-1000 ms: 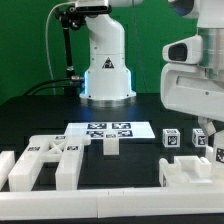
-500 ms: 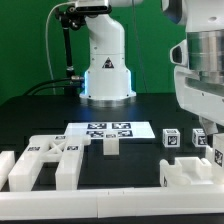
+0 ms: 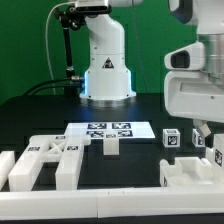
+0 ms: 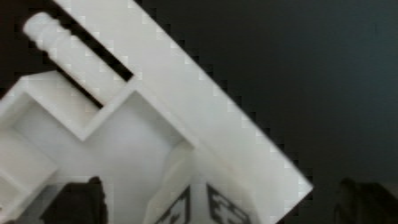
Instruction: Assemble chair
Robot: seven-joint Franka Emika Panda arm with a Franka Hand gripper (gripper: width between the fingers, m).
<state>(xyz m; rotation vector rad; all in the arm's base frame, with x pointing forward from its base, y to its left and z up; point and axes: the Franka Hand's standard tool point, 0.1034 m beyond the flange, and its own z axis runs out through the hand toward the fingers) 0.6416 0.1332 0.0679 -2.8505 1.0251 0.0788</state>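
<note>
White and tagged, 1 X-braced panel (image 3: pixel 45 160), 1 post (image 3: pixel 111 146) and 2 small blocks (image 3: pixel 172 139) lie apart; fingers (image 4: pixel 80 198) spread.

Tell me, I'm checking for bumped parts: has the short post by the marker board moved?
No. The short post still stands at the marker board's front edge, in the same spot.

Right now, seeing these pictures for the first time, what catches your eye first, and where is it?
The arm's big white end block looms at the exterior view's right, above a blocky white chair part at the front. At the back centre stands the arm's white base with a blue glow. The X-braced panel lies on the black table at the exterior view's left, the marker board in the middle.
</note>
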